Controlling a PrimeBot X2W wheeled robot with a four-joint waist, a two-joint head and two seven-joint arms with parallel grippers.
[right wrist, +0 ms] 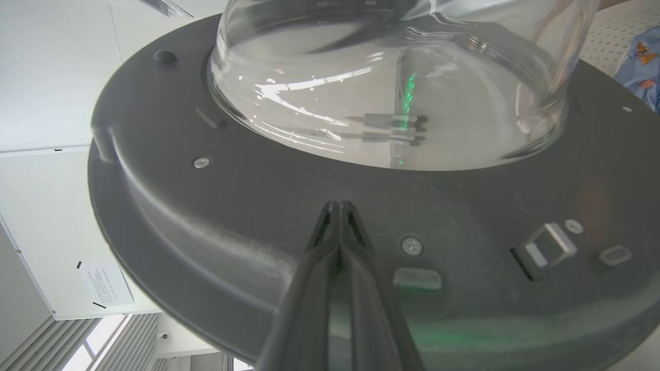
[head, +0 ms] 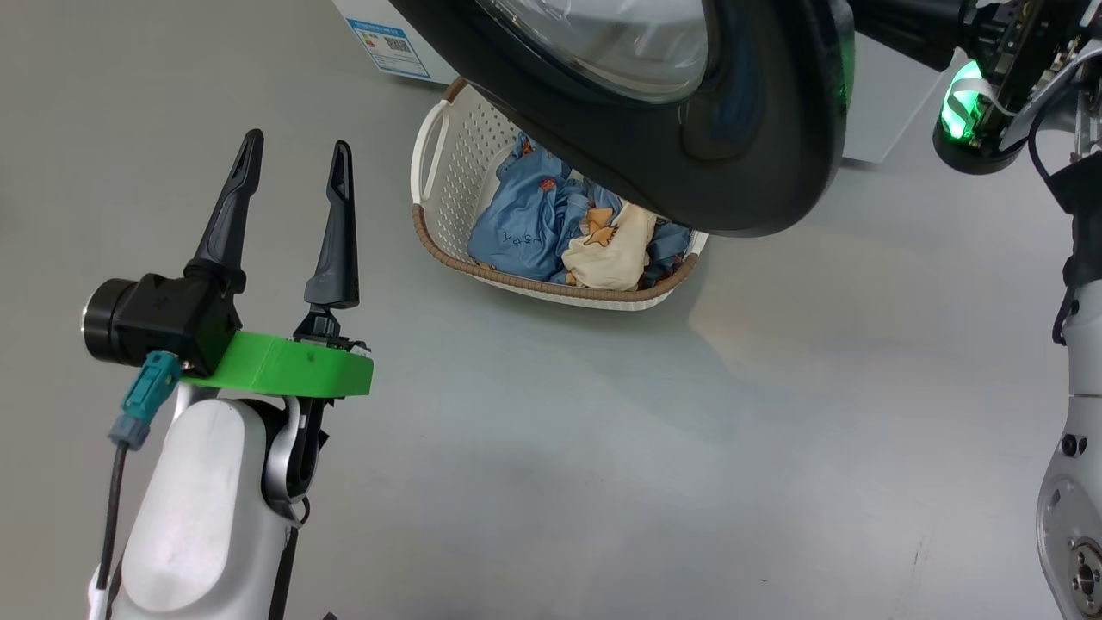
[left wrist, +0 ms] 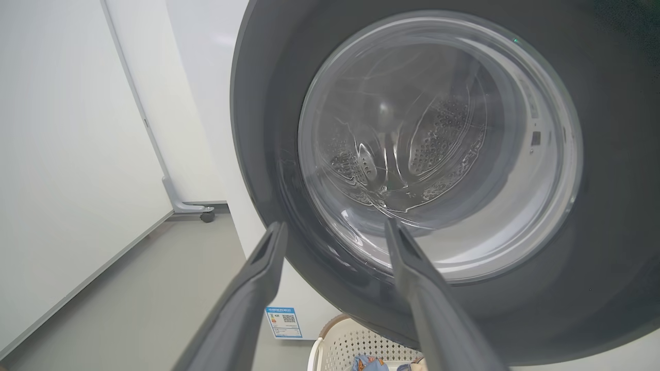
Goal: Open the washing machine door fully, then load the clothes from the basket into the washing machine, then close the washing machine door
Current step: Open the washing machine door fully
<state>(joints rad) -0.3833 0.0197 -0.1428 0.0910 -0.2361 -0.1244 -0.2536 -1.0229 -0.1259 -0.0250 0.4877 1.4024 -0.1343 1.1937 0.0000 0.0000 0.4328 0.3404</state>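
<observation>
Right gripper (right wrist: 336, 205) is pinched closed on nothing, its joined tips set against the dark inner face of the door (right wrist: 206, 216), just below the glass bowl (right wrist: 392, 103). I judge this to be the push that swings the door fully open, and the contact looks slight. That plastic is smooth and sloped, so the tips could skid up onto the glass or slide off the rim, and the door could then drift back.

Left gripper (head: 298, 139) hangs open and empty on the door's other side, fingers aimed at its outer face. If the door swings that way under the push, it may strike those fingers.

Beyond the left gripper's tips, the basket (head: 448, 146) sits on the floor (head: 603, 430), partly under the door, with the blue and cream clothes (head: 525, 224) heaped inside. While the door overhangs it, reaching down for them risks knocking the rim. Farther back stands the washing machine (head: 887, 103). Pushing too hard once the door reaches its limit could strain the hinge.
</observation>
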